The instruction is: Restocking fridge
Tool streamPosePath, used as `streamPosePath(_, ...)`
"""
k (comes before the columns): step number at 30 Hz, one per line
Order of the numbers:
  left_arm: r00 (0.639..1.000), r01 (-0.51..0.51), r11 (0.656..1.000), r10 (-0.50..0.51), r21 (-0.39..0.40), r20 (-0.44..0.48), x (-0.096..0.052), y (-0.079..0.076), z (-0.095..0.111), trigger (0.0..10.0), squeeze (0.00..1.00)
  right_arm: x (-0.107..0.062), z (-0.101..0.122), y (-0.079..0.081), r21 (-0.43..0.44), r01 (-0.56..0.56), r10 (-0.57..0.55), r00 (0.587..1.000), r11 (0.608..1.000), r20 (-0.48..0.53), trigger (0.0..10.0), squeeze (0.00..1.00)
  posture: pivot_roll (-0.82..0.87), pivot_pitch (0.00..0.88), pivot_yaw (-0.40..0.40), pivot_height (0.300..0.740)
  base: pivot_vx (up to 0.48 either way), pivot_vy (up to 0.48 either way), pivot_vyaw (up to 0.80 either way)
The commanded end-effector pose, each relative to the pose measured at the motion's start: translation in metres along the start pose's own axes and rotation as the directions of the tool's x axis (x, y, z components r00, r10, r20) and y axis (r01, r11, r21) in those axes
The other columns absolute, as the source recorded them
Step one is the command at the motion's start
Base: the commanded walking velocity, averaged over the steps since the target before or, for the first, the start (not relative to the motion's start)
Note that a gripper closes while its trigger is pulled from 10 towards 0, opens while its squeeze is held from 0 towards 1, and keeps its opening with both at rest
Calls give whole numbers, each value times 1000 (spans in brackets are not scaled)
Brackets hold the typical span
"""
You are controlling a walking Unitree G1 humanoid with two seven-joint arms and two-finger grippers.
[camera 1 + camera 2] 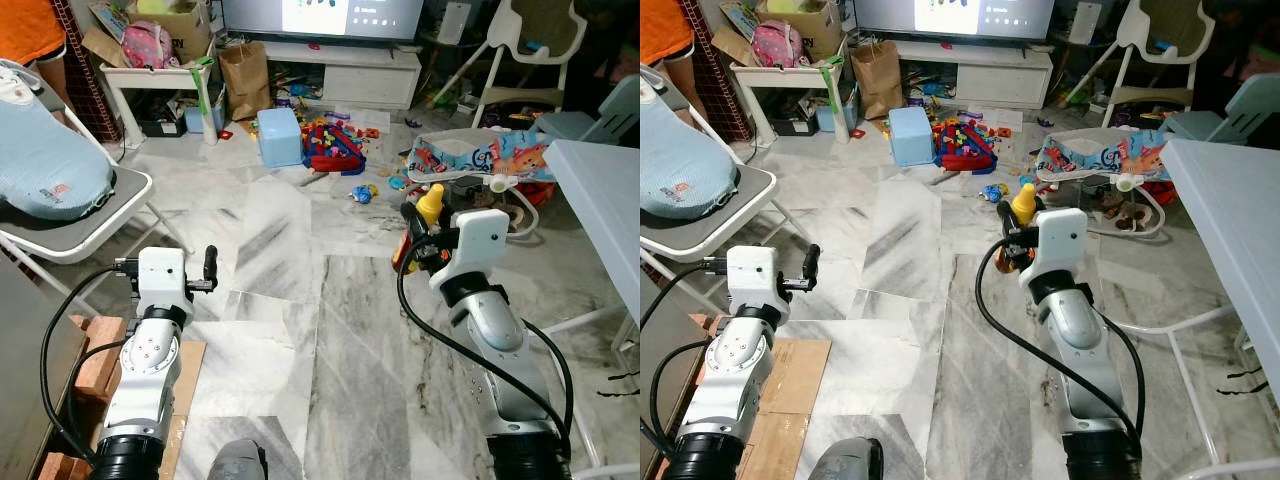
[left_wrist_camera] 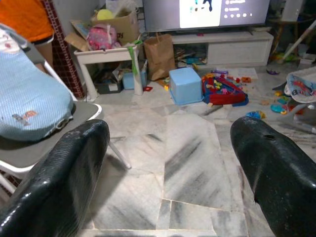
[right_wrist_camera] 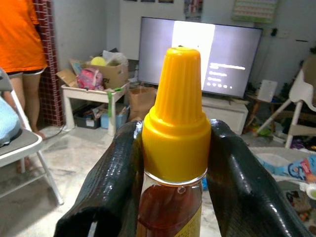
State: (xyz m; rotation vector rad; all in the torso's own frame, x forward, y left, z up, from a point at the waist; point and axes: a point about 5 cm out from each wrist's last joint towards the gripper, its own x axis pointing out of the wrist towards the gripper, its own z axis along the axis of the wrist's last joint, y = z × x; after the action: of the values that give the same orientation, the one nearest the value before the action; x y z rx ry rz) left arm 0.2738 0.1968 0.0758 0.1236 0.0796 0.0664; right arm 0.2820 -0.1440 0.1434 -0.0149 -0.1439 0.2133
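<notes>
My right gripper (image 1: 412, 238) is shut on a squeeze bottle (image 3: 174, 148) with a yellow cap and amber contents. The bottle (image 1: 428, 206) stands upright between the two black fingers (image 3: 116, 173), held out over the marble floor at the right. My left gripper (image 1: 165, 265) is held forward at the left. Its fingers (image 2: 64, 182) are spread wide apart with nothing between them.
A folding chair (image 1: 95, 215) with a blue cushion stands at the left, beside a person in orange (image 1: 30, 30). Toys (image 1: 330, 145) and a blue box (image 1: 280, 135) litter the floor ahead. A white table (image 1: 600, 185) is at the right. Cardboard and bricks (image 1: 95, 360) lie by my left side.
</notes>
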Motion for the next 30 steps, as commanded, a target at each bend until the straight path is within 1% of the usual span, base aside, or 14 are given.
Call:
streamPosePath(1,1000,-3,1000,3,-13,13,-2,-1,2,10000,0,5,6,-2,-15,-1,1,1000,1000,29,10000,0,72,0,-90,740,0,0,0)
streamPosePath(6,1000,4,1000,-4,-14,1,-1,-3,1,10000,0,7,6,-6,-21,17,-17,999,1000,29,10000,0,65,0,-84,740,0,0,0)
streamPosePath(9,1000,12,1000,-12,-13,5,1,-2,2,10000,0,1,4,-10,-25,45,-44,999,999,25,10000,0,52,0,-66,740,0,0,0)
streamPosePath(10,1000,22,1000,-22,-6,8,3,-3,3,10000,0,-4,3,-12,-32,56,-55,998,998,20,10000,0,44,0,-54,740,0,0,0)
streamPosePath(13,999,44,999,-44,9,27,7,-8,7,10000,0,-7,2,-16,-39,72,-72,997,997,17,10000,0,42,0,-47,740,0,0,0)
streamPosePath(15,999,32,999,-32,11,25,9,-8,9,10000,0,-5,4,-18,-41,75,-75,997,996,21,10000,0,40,0,-46,740,0,0,0)
streamPosePath(17,999,25,1000,-25,2,25,11,-8,10,10000,0,1,8,-19,-35,82,-81,996,996,36,10000,0,44,0,-48,740,0,0,0)
streamPosePath(20,999,18,1000,-18,2,35,10,-10,12,10000,0,6,11,-18,-55,61,-58,997,997,50,10000,0,51,0,-52,740,0,0,0)
streamPosePath(22,1000,16,1000,-16,-1,24,9,-9,11,10000,0,9,11,-12,-82,40,-36,998,996,54,10000,0,62,0,-54,740,0,0,800)
streamPosePath(27,999,13,1000,-14,10,30,7,-7,12,10000,0,11,11,-5,-55,29,-25,998,998,58,10000,0,70,0,-55,740,0,0,800)
streamPosePath(30,999,-8,999,7,34,37,8,-3,13,10000,0,13,12,-1,-54,18,-15,998,998,62,10000,0,80,0,-53,740,0,0,800)
